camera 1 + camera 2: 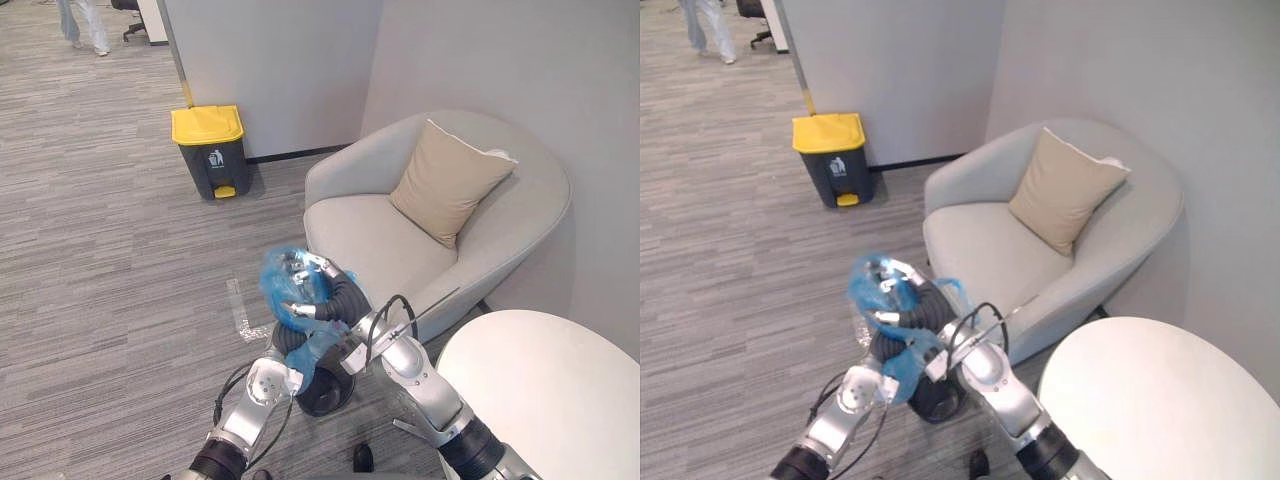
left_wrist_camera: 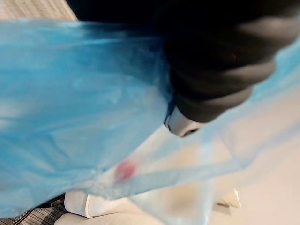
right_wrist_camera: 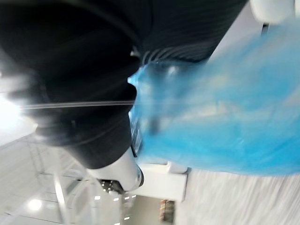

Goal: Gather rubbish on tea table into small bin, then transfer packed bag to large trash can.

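Right hand [image 1: 315,290]: raised above the floor, fingers opening at the bunched top of the blue bag [image 1: 278,285]. Left hand [image 1: 288,345]: just below the right hand, against a lower fold of the same bag; whether its fingers are closed cannot be told. Small black bin [image 1: 328,392]: on the carpet directly beneath both hands. White round table [image 1: 540,390]: to the right. Large trash can [image 1: 210,150] with a yellow lid: well apart, by the wall.

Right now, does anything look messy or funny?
Yes: the blue bag is scrunched and tangled round the right hand in the air above the small bin, not hanging neatly. Nothing looks spilled.
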Tool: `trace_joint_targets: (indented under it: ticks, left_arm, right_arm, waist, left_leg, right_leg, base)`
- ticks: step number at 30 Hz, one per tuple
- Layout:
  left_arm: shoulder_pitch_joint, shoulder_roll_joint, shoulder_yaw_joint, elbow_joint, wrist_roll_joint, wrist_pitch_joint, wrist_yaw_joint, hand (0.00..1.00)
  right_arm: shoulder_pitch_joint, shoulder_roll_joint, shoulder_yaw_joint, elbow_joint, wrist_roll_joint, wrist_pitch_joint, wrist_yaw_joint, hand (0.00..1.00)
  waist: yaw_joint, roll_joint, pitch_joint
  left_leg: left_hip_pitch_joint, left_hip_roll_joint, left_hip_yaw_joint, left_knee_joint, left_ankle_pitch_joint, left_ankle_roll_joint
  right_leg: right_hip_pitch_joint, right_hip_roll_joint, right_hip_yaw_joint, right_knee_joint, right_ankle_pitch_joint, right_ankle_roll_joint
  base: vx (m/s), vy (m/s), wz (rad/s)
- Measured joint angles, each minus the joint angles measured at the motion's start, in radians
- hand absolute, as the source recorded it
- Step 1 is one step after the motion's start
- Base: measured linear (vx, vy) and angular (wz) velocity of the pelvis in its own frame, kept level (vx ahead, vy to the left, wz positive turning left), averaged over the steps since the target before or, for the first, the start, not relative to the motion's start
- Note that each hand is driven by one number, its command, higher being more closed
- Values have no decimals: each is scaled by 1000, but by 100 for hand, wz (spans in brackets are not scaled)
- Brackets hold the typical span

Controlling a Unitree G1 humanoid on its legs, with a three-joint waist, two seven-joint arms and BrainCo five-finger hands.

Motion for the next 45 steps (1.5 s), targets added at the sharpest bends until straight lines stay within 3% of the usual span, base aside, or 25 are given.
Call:
trace_joint_targets:
  ticks: [10, 15, 20, 26, 34, 38, 42, 45]
  left_arm:
    - [85, -17, 169, -14, -57, 3, 21, 100]
    - [143, -42, 232, -26, -88, 5, 25, 100]
    - [157, -42, 286, 55, -97, 8, 27, 100]
    - [172, -48, 342, 196, -117, 19, -12, 100]
    - [192, -61, 403, 374, -125, 42, -31, 100]
    - [209, -70, 405, 414, -125, 48, -33, 100]
    - [205, -80, 442, 428, -127, 47, -33, 100]
    - [195, -77, 441, 425, -134, 47, -31, 100]
  right_arm:
    - [116, -35, -231, 6, -215, -23, -93, 0]
    - [246, 54, -380, 43, -211, -28, -131, 0]
    - [260, 130, -463, 325, -140, -5, -126, 0]
    - [260, 134, -506, 623, -86, 51, -106, 0]
    - [242, 138, -568, 886, -82, 88, -113, 0]
    - [237, 140, -568, 922, -73, 93, -123, 0]
    - [223, 153, -568, 926, -75, 93, -139, 0]
    - [210, 172, -566, 927, -77, 93, -154, 0]
  waist:
    - [4, -2, -1]
    - [2, -1, -1]
    - [2, 2, 1]
    - [5, 12, 8]
    - [10, 29, 19]
    - [17, 29, 23]
    - [45, 26, 54]
    - [47, 7, 80]
  left_leg:
    - [0, -1, -12, -3, 0, 0]
    - [3, -2, -30, -1, 0, 0]
    - [3, -3, -35, -1, 0, 0]
    - [9, -4, -50, -1, 0, -1]
    - [38, -6, -45, -11, 0, -1]
    - [43, -6, -33, -12, -1, -2]
    - [47, -3, -2, -2, -5, -2]
    - [-6, 2, -9, 96, -47, -1]
  right_leg:
    - [5, -2, -10, 2, -5, 6]
    - [17, -3, -29, 1, -12, 8]
    - [21, -5, -36, -1, -14, 6]
    - [37, -6, -55, -16, -13, 6]
    - [60, -6, -54, -21, -14, 7]
    - [56, -6, -42, -14, -15, 8]
    - [26, -4, -11, 34, -26, 8]
    - [-29, -18, -9, 152, -74, 9]
  base:
    - [-4, -4, 2]
    - [-9, -13, 10]
    - [-7, -4, 1]
    - [-3, -13, 8]
    - [-12, -3, -2]
    - [-31, -3, -9]
    - [-49, 5, -22]
    - [-34, -2, 3]
